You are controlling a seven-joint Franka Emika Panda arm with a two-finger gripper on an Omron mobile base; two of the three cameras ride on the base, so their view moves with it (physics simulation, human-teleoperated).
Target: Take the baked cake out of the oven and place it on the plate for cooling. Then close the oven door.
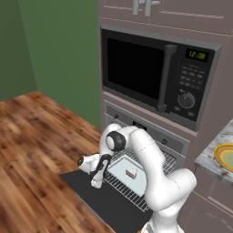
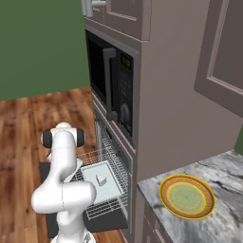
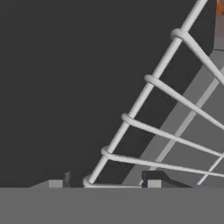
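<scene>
- While the gripper (image 1: 96,182) hangs low over the front edge of the wire rack (image 1: 132,193), its two finger tips stand apart with the rack's front corner wire between them; whether they touch the wire I cannot tell, so the jaws read as parted with nothing clearly held.
- From the hand camera, the finger tips (image 3: 153,183) sit at the bottom, with the rack's bars (image 3: 162,131) fanning away over the dark oven door (image 3: 57,87).
- Out on the rack, a pale tray (image 1: 122,169) carries the small cake (image 1: 131,172), to the right of the gripper.
- Below, the oven door (image 1: 104,200) lies dropped open and flat.
- Behind it, the oven (image 1: 154,134) sits under the black microwave (image 1: 154,77).
- To the right, the plate (image 2: 186,196) rests on the grey counter (image 2: 223,175), with nothing on it.
</scene>
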